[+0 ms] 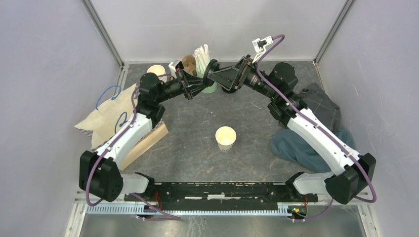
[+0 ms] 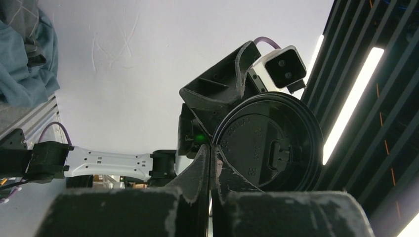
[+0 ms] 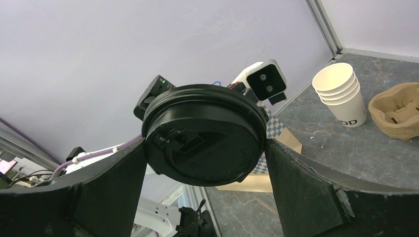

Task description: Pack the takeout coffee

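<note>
Grey surface (image 1: 188, 143) up close carries the takeout coffee cup (image 1: 226, 138), open-topped, awaiting its cover. Farther back, raised, the right claw (image 3: 206, 148) spans the black lid (image 3: 205, 128) edge to edge while the left claw (image 2: 210, 160) pinches its rim, seemingly a handover.

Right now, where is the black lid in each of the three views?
Top external: black lid, edge-on, upper centre.
Left wrist: centre right, rim pinched by the left fingers.
Right wrist: centre, between the right fingers.
Shared landmark: stacked white cups, left of the lid in top external, far right in right wrist; not in left wrist.
</note>
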Action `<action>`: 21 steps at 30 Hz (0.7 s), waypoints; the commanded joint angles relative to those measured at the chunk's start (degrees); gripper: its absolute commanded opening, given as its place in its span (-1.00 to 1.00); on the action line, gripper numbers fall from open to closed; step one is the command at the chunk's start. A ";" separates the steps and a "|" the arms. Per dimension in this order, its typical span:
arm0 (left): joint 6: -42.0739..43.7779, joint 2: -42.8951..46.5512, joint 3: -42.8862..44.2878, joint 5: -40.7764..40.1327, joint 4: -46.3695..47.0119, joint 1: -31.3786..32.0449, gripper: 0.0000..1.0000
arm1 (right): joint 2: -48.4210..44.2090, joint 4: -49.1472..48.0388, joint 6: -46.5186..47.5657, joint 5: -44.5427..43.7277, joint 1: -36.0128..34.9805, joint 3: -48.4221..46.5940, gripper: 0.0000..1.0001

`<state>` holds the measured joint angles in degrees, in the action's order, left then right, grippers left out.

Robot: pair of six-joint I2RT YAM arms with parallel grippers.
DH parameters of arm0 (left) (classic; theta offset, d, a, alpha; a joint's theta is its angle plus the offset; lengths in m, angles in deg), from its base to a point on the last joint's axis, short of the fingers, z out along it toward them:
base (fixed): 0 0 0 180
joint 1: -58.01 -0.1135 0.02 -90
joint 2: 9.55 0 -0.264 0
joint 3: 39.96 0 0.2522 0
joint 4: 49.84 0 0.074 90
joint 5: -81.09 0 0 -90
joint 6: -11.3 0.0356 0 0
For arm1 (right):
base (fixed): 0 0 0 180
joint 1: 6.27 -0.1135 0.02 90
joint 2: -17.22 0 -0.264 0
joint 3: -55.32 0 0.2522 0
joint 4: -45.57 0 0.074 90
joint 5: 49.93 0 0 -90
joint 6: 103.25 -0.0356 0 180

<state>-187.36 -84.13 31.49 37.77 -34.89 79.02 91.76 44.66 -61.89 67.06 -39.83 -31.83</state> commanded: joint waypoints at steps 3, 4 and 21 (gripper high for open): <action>1.25 0.71 0.32 0.90 -0.88 0.13 -0.96 | 0.26 -0.96 0.50 -0.93 -0.39 -2.31 0.77; 1.45 0.73 0.25 0.87 -1.01 0.10 -0.96 | 0.20 -0.94 0.58 -1.05 -0.34 -2.29 0.77; 50.94 8.30 4.96 -7.84 -56.80 -4.06 0.10 | -6.21 43.72 24.48 -12.77 -0.41 -2.90 0.63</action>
<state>-155.23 -79.63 35.56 34.07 -74.86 76.60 85.67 65.36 -50.75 59.87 -39.92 -31.45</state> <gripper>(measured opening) 0.529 0.827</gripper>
